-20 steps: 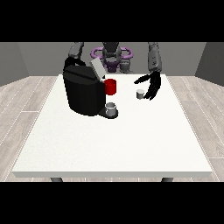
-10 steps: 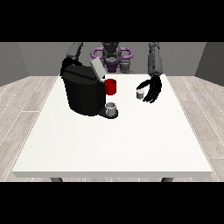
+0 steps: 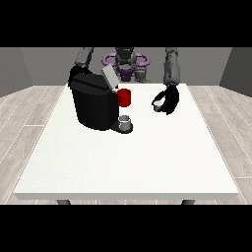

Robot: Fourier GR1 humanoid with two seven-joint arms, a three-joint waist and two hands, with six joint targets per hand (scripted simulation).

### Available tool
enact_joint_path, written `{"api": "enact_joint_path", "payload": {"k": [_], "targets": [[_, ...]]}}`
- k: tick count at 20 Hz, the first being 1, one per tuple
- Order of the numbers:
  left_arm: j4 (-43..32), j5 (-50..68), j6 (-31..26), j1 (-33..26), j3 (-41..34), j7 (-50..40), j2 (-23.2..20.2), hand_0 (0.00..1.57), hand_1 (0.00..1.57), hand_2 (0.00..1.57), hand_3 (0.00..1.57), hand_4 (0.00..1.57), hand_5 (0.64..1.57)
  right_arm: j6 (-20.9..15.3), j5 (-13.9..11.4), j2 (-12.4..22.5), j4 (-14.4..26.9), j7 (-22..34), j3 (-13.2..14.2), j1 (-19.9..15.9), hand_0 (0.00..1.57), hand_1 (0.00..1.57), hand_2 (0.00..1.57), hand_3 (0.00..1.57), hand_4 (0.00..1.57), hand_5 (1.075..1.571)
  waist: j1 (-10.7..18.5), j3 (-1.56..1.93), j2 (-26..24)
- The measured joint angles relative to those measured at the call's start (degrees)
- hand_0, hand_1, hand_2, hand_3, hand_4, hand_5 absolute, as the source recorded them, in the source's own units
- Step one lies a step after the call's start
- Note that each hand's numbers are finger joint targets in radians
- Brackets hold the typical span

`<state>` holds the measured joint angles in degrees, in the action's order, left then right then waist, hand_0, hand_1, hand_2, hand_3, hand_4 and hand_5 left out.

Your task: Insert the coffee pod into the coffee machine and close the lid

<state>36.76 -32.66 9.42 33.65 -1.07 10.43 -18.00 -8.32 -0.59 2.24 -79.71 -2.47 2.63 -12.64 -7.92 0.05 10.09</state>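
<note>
Hand at the view's left (image 3: 75, 74): mostly hidden behind the coffee machine (image 3: 93, 103); how it is held cannot be told.
Coffee pod (image 3: 157, 105): small pale shape partly covered by the curled fingers (image 3: 171, 104) of the hand at the view's right (image 3: 168, 100).
Machine's pod slot: the red holder under the raised lid (image 3: 109, 77).
Bench (image 3: 128, 157) legs: cut off below.

My hand (image 3: 170, 100) at the view's right is black, pod (image 3: 157, 105) in it pale grey. Coffee machine (image 3: 93, 103) black, lid (image 3: 109, 77) grey. Pod holder red. Small cup (image 3: 125, 121) grey. Tabletop (image 3: 133, 157) plain white. Floor (image 3: 24, 113) light wood planks.
</note>
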Motion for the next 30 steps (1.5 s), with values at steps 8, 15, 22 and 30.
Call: {"api": "enact_joint_path", "payload": {"k": [8,15,22,30], "targets": [[-3.6,-3.8,1.2,1.6,0.7,2.0,-1.5,1.27,1.27,1.40,1.36,0.51,1.571,0.2,1.1,-0.4,-0.2,0.1,0.3,-0.6,0.00,0.00,0.00,0.00,0.53,1.571,-0.7,0.00,0.8],[-2.0,-2.9,-4.1,5.7,0.3,4.6,-2.1,1.39,1.39,1.41,1.35,0.58,1.571,-0.1,1.4,-0.6,2.8,-0.8,0.8,-0.5,0.00,0.00,0.00,0.00,0.43,1.571,-0.2,-0.05,-1.1],[1.0,-2.4,-10.6,10.6,0.4,3.3,-2.5,1.23,1.23,1.32,1.29,0.57,1.571,0.5,2.2,-0.5,5.8,-0.9,1.6,0.1,0.00,0.00,0.00,0.00,0.49,1.571,0.3,-0.04,-4.3],[2.5,-2.6,-13.9,15.9,-0.9,2.5,-3.9,1.25,1.25,1.33,1.29,0.56,1.571,0.4,1.9,-0.8,6.8,-1.6,0.9,-2.6,0.00,0.00,0.00,0.00,0.47,1.571,-0.8,-0.05,-2.8]]}}
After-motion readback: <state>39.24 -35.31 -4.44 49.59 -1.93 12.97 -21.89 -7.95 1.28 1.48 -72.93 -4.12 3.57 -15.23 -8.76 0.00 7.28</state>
